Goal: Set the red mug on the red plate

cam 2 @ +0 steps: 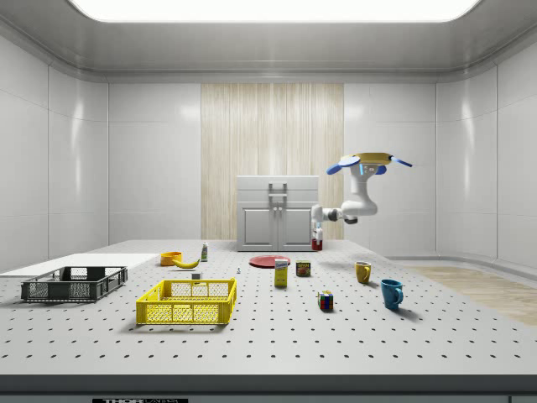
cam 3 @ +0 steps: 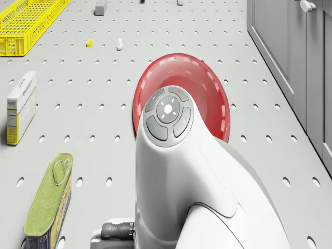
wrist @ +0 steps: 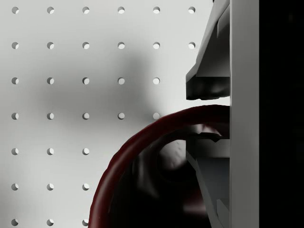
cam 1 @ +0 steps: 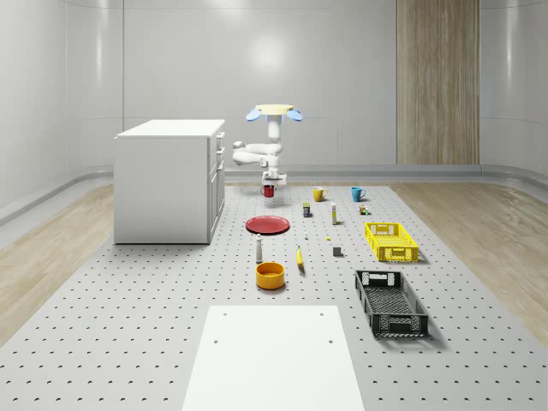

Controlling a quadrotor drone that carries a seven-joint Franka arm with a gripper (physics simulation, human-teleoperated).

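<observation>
The only word, number or brand I can read anywhere in my feeds is "THORLABS". In the drone view the white-and-yellow box (cam 3: 21,108) lying on the perforated table (cam 3: 78,62) carries a small dark-blue printed patch at one end, but I cannot make the letters out. The yellow-green tin (cam 3: 48,202) beside it has dark print on its end face, equally unreadable. The round button pad (cam 3: 168,116) on the arm shows small coloured marks and no lettering. In the side view a dark strip (cam 2: 138,400) at the table's front edge bears pale characters that read "THORLABS".
</observation>
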